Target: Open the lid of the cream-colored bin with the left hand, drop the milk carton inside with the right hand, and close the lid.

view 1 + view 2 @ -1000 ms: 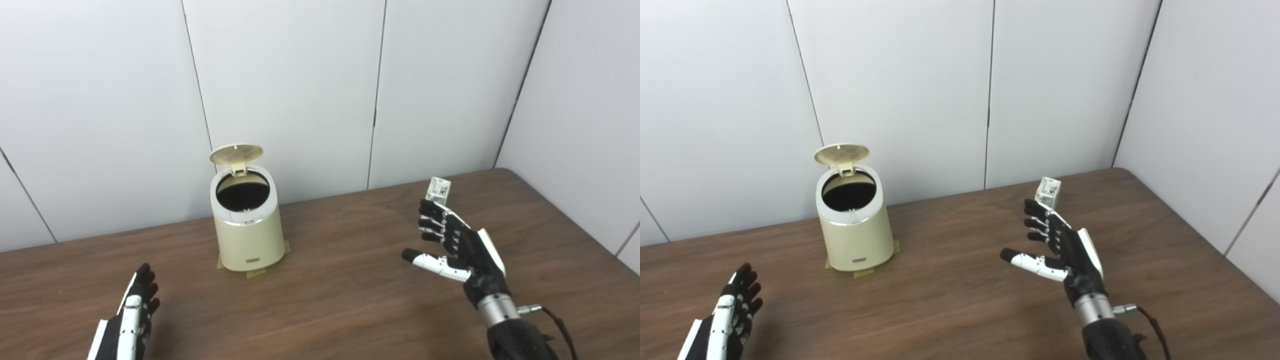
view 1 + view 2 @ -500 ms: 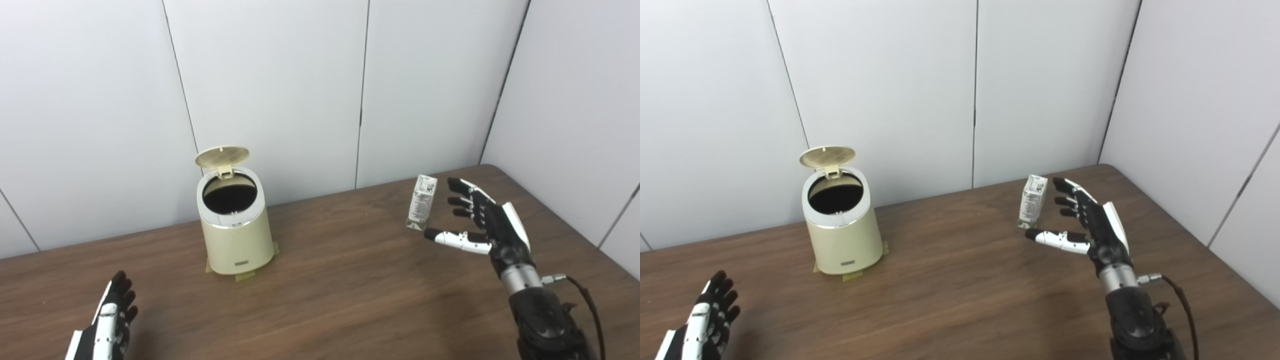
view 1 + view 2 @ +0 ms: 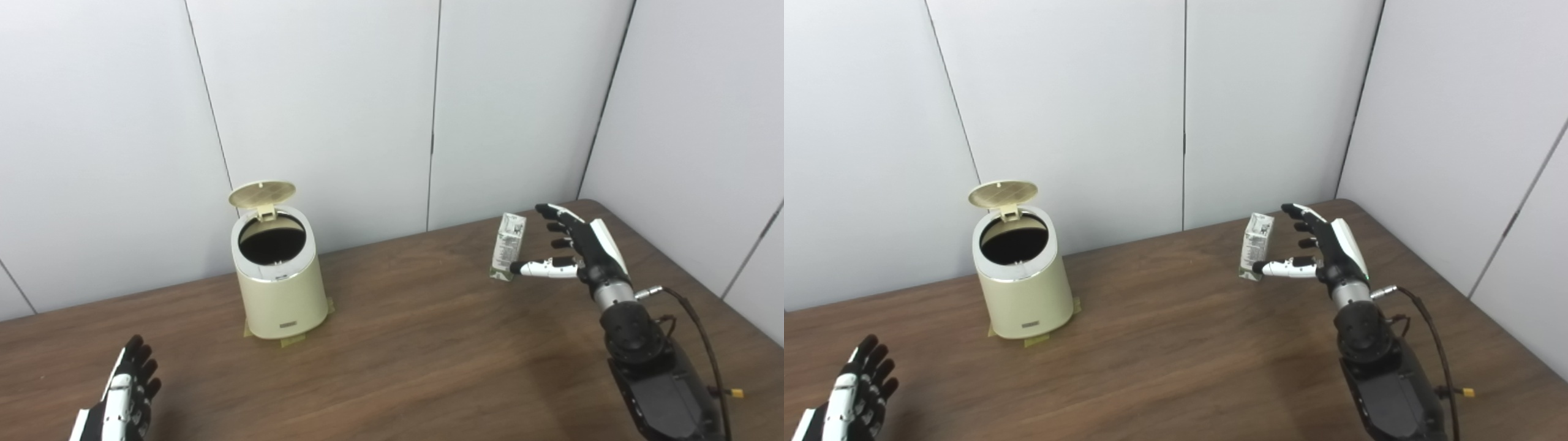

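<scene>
the right hand (image 3: 576, 245) is spread open just beside the upright carton (image 3: 508, 245) near the table's (image 3: 429, 343) far right corner, thumb perhaps touching it. the bin (image 3: 277, 288) stands lid (image 3: 261, 193) up near the far edge; the left hand (image 3: 125, 395) waits open at the near left.

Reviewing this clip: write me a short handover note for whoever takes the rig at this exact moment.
Left hand: open, holding nothing, low at the near left of the table, apart from the bin.
Right hand: open, fingers spread beside the milk carton, thumb near its lower part; no closed grasp yet.
Milk carton: upright on the table, far right.
Cream-colored bin: upright at the left, taped at its base, lid raised, opening dark.
Done: lid opened.
Left: grasp the carton, carry it over, drop it in, close the lid.
</scene>
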You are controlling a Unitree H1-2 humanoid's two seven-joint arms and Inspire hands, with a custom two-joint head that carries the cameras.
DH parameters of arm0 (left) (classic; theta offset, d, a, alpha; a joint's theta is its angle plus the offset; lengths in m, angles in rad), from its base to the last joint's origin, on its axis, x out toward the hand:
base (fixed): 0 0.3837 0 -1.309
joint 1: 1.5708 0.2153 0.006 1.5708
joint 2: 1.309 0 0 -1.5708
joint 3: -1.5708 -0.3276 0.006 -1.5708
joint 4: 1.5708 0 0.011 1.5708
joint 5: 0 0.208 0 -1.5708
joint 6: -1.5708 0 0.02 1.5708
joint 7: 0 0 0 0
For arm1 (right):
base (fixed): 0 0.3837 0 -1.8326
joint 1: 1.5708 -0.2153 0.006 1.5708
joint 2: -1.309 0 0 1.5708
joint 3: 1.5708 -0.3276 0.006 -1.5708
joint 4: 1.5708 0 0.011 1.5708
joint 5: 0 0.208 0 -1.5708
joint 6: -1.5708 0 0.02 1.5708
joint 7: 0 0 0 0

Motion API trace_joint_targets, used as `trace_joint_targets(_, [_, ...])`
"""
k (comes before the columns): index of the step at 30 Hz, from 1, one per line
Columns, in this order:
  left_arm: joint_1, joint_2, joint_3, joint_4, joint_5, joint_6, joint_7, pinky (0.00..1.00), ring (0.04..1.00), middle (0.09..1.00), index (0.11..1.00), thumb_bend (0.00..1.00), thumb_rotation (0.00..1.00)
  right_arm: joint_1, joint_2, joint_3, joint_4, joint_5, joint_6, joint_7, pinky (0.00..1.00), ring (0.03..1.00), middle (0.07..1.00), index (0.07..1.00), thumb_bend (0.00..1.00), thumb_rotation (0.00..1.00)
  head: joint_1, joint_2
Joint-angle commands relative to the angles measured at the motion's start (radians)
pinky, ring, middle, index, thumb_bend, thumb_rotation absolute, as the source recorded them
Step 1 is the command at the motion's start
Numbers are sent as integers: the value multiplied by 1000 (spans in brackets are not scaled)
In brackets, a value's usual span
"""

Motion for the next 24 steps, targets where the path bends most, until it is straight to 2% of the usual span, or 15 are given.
trace_joint_targets(1, [-34, 8, -11, -45, 1, -7, -3, 1000, 1000, 1000, 1000, 207, 983, -71, -49, 2, 23, -18, -59, -25, 618, 826, 871, 815, 897, 144, 0, 1])
trace_joint_targets(6, [-27, 17, -29, -62, 15, -5, -7, 1000, 1000, 1000, 1000, 212, 951, -128, -49, -8, 97, 18, -13, -10, 642, 836, 870, 823, 910, 191, 12, -12])
trace_joint_targets(10, [-25, 26, -32, -68, 17, -6, -9, 1000, 1000, 1000, 1000, 163, 998, -172, -58, -5, 169, 29, -19, -14, 795, 855, 864, 821, 906, 176, 10, -3])
trace_joint_targets(12, [-25, 31, -33, -73, 18, 2, -10, 1000, 1000, 1000, 1000, 157, 1000, -191, -59, -9, 202, 45, -36, -14, 822, 861, 861, 814, 913, 158, 10, -2])
trace_joint_targets(18, [-24, 41, -32, -80, 13, 15, -6, 1000, 1000, 1000, 1000, 179, 920, -216, -53, -8, 253, 73, -46, -20, 809, 869, 869, 809, 907, 135, 18, -5])
trace_joint_targets(20, [-29, 42, -29, -78, 10, 12, -6, 1000, 1000, 1000, 1000, 165, 911, -230, -51, -1, 275, 74, -49, -23, 813, 867, 868, 809, 898, 110, 21, 15])
trace_joint_targets(24, [-39, 50, -29, -73, 16, 13, -6, 1000, 1000, 1000, 1000, 176, 875, -263, -45, 20, 309, 60, -19, -32, 730, 828, 858, 798, 902, 115, 28, 30])
